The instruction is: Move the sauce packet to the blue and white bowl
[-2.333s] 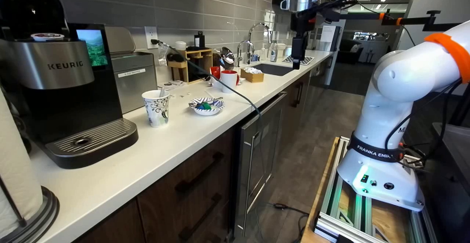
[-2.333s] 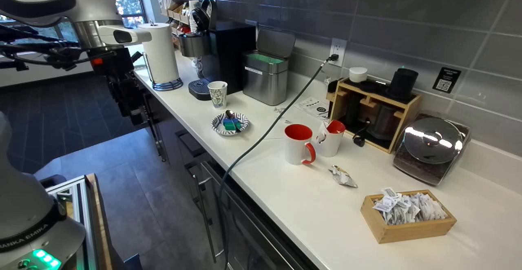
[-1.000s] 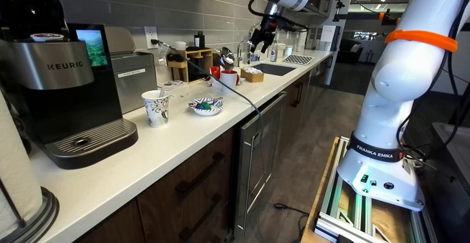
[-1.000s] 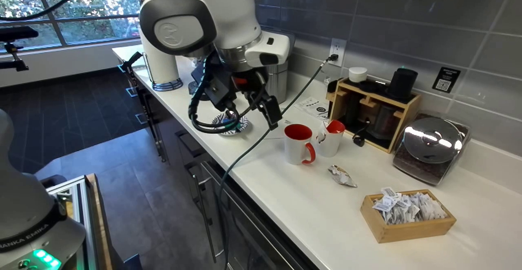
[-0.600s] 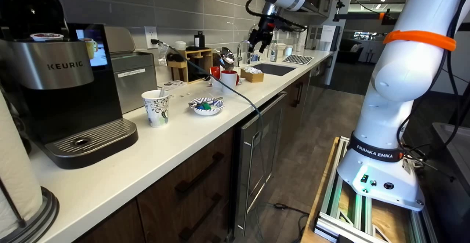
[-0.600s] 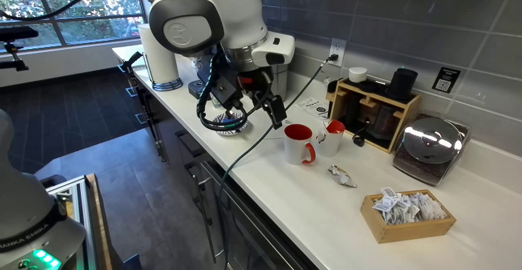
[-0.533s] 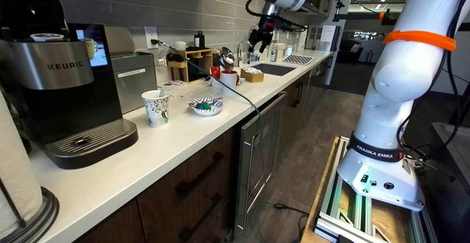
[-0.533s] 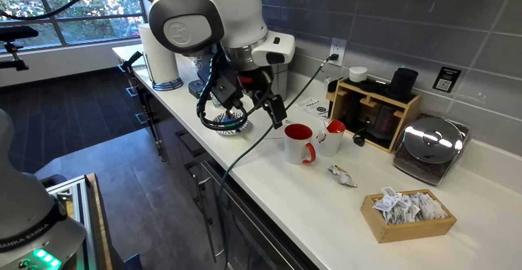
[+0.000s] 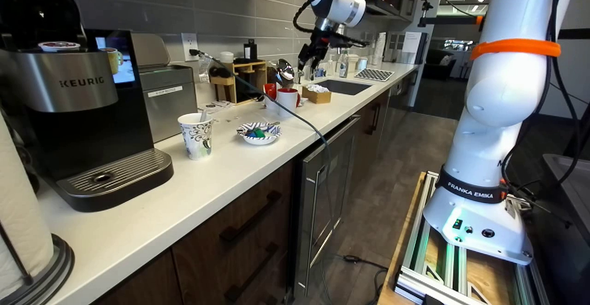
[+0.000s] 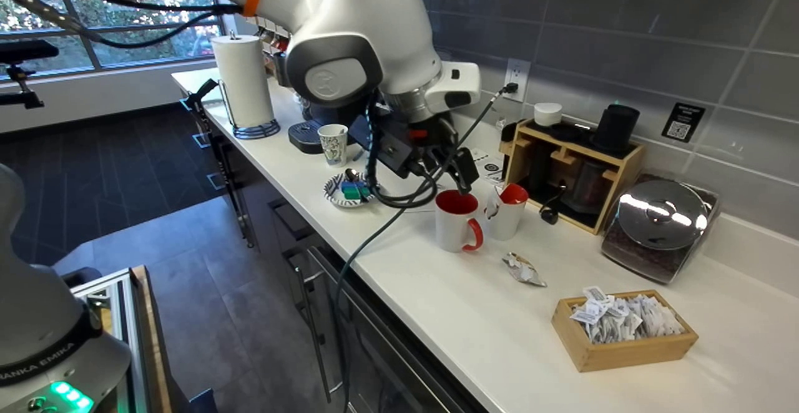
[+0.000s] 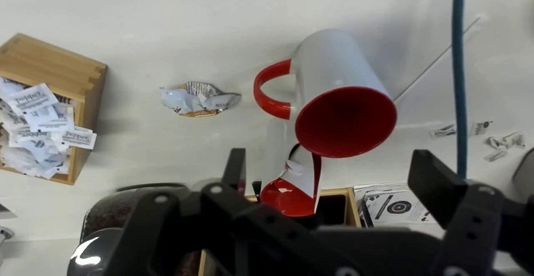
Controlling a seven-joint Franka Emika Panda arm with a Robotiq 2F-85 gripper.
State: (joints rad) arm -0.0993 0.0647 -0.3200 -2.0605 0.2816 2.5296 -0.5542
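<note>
Spread wide and empty, the hand (image 11: 329,168) has swung in over the counter (image 10: 449,307), nearer the crumpled packet (image 11: 198,101), probably the sauce, lying lower beyond the red-handled mug (image 11: 344,96); reaching seems begun.

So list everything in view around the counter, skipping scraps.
sauce packet: one, silvery, between mugs and wooden box
blue and white bowl: one, patterned, near paper cup
mugs: two, white and red, counter
wooden box: one, tan, counter
paper cup: one, white patterned, beside coffee machine
coffee machine: one, black and silver, counter
metal bin: one, grey, by coffee machine
paper towel roll: one, white, by coffee machine
rack: one, tan wood, behind mugs
shiny unit: one, silver, beside rack
cable: one, teal, across counter
sink: one, grey, beyond wooden box
arm: one, white, over counter
jaws: one pair, black, open, above counter
</note>
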